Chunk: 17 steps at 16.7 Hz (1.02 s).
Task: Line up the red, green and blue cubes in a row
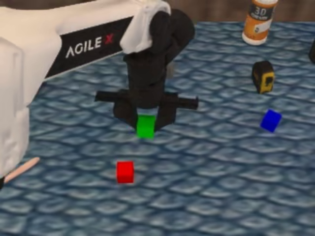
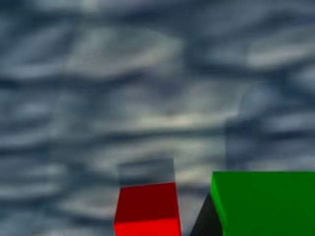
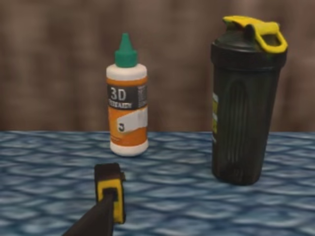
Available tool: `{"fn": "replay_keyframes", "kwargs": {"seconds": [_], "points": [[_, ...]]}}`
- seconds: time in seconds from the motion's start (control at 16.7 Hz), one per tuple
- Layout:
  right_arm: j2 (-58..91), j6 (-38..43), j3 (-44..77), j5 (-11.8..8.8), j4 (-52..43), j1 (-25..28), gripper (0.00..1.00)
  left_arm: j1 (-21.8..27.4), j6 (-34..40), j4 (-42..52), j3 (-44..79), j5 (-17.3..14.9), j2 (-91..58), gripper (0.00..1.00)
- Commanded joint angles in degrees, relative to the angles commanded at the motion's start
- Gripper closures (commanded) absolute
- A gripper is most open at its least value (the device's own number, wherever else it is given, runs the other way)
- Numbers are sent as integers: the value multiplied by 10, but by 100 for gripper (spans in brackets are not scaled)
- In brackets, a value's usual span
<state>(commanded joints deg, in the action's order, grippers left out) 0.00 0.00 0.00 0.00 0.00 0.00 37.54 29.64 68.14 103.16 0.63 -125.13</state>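
Left pincer [image 1: 145, 123] grips green cube [image 1: 145, 126], mid-table. Red cube [image 1: 125, 172] lies nearer the camera and slightly left. Blue cube [image 1: 270, 120] well apart, right. Right arm not seen from above.

My left hand [image 1: 145, 123] grips the small bright green cube [image 1: 145, 126] above the blue patterned surface [image 1: 211, 187], beyond the small bright red cube [image 1: 125, 172].
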Motion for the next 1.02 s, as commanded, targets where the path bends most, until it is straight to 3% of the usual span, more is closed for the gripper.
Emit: {"fn": "replay_keyframes", "kwargs": {"seconds": [0.18, 0.36, 0.72, 1.02], "points": [[0, 0, 0, 0, 0, 0, 0, 56, 106, -13, -39, 5, 32, 100], [0, 0, 0, 0, 0, 0, 0, 87, 157, -22, -60, 8, 53, 100], [0, 0, 0, 0, 0, 0, 0, 87, 161, -24, -63, 8, 53, 100], [0, 0, 0, 0, 0, 0, 0, 87, 159, -108, -120, 8, 29, 100]]}}
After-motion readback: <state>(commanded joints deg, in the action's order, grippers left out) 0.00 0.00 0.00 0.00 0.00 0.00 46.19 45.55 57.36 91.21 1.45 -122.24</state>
